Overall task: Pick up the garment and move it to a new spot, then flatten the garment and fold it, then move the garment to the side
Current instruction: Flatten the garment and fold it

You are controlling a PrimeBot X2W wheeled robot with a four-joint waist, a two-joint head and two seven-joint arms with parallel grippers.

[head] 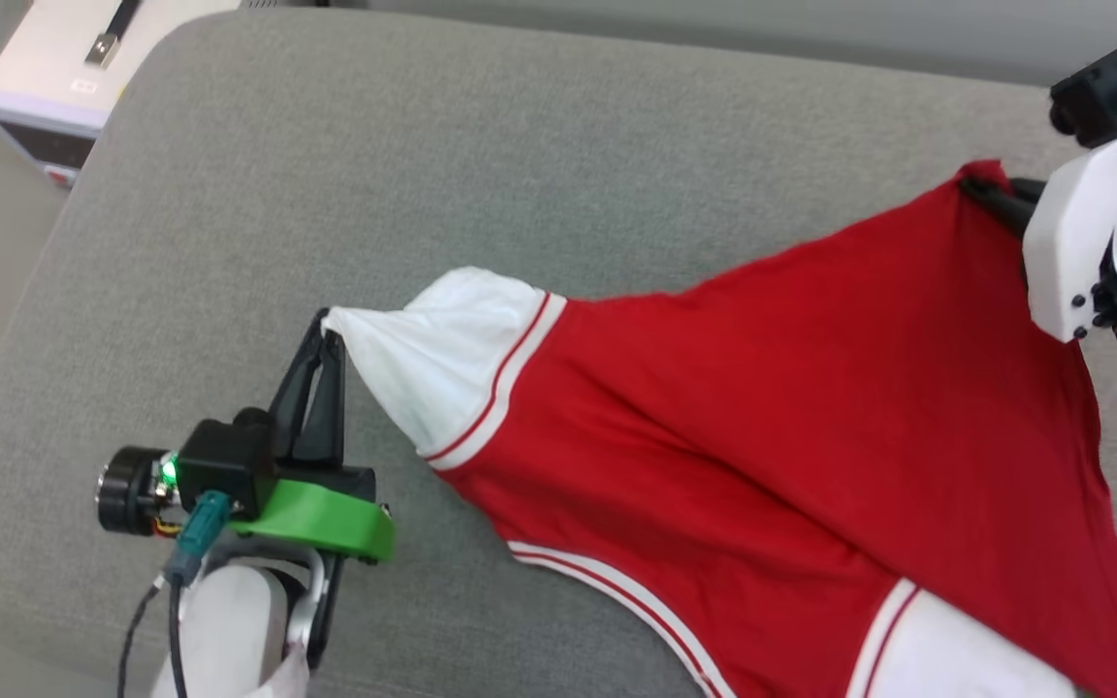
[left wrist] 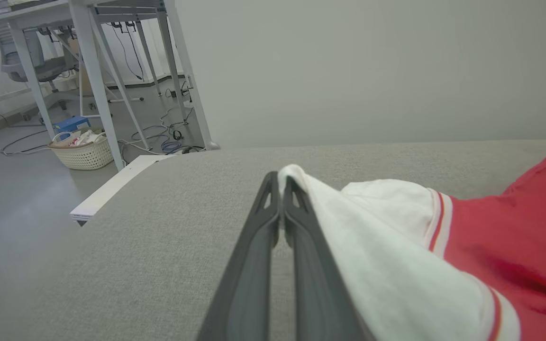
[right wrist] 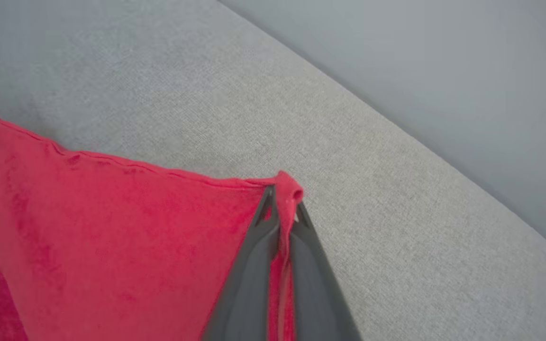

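Note:
The garment (head: 772, 417), a red T-shirt with white sleeves and red-white striped trim, hangs stretched over the grey cushion (head: 326, 194), plain red side up, with no letters or number showing. My left gripper (head: 329, 330) is shut on the tip of one white sleeve (left wrist: 372, 246), seen close up in the left wrist view at the left gripper (left wrist: 281, 177). At the upper right, my right gripper (head: 975, 184) is shut on a red corner of the hem, and the right wrist view shows red cloth (right wrist: 112, 227) pinched in the right gripper (right wrist: 283, 194). The second white sleeve (head: 956, 650) lies at the bottom edge.
A white box-shaped device (head: 74, 68) stands beyond the cushion's far left corner. In the left wrist view, a table frame (left wrist: 97, 71) and a wicker basket (left wrist: 83, 151) stand on the floor past the cushion. A grey wall (right wrist: 443, 61) backs the cushion.

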